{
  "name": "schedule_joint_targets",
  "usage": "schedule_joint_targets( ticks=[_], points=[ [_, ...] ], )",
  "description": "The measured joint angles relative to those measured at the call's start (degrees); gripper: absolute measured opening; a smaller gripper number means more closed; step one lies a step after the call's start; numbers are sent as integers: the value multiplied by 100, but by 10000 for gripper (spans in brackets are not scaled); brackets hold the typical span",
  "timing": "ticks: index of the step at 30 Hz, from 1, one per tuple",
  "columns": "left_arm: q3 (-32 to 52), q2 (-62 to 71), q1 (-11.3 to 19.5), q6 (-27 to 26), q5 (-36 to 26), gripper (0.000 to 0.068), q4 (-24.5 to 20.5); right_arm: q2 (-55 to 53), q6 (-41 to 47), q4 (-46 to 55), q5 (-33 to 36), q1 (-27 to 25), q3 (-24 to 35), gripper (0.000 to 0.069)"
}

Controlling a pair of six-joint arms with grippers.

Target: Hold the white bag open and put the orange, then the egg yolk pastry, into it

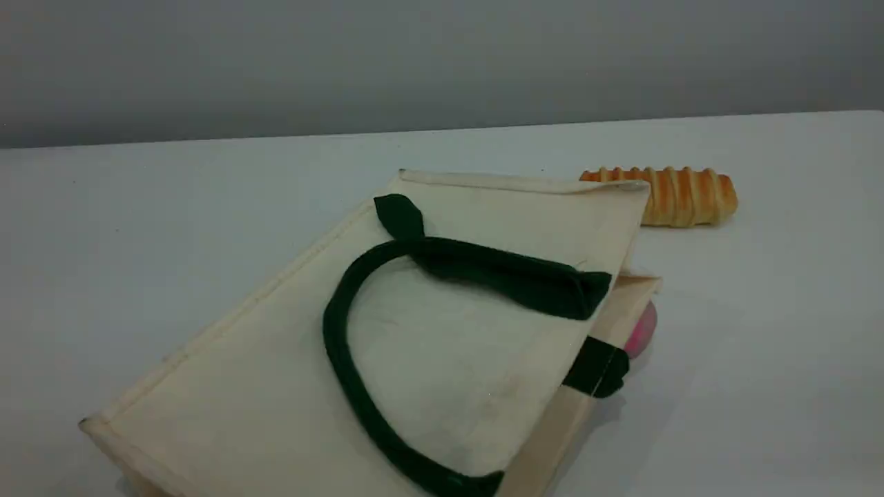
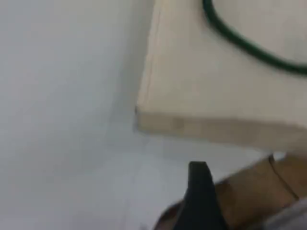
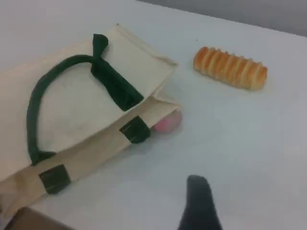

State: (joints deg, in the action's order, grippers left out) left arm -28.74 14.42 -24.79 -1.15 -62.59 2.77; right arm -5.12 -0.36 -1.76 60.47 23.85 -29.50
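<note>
No lettering, label, brand mark or number can be read anywhere: the white bag (image 1: 442, 359) shows plain canvas, and the striped bread roll (image 1: 680, 196) carries none.

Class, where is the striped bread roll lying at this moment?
In the scene view the striped bread roll lies on the table at the far right, just behind the white bag's top corner, partly hidden by it.

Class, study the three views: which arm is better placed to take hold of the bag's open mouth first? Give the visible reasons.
Probably right. The right gripper faces the white bag's mouth; the left gripper sees only its closed bottom. Both hold nothing.
</note>
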Motion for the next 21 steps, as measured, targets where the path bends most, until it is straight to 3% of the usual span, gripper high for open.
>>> schedule_joint_targets(
  ticks=[7,17,21],
  points=[
    [-5,-35,0,0,68,473,-5,0,36,-34,-5,-607,0,456],
    [-10,-35,0,-4,68,473,-5,82,6,-22,-5,-2452,0,456],
    [-10,-35,0,-11,68,473,-5,454,6,-17,-5,-2545,0,455]
  ],
)
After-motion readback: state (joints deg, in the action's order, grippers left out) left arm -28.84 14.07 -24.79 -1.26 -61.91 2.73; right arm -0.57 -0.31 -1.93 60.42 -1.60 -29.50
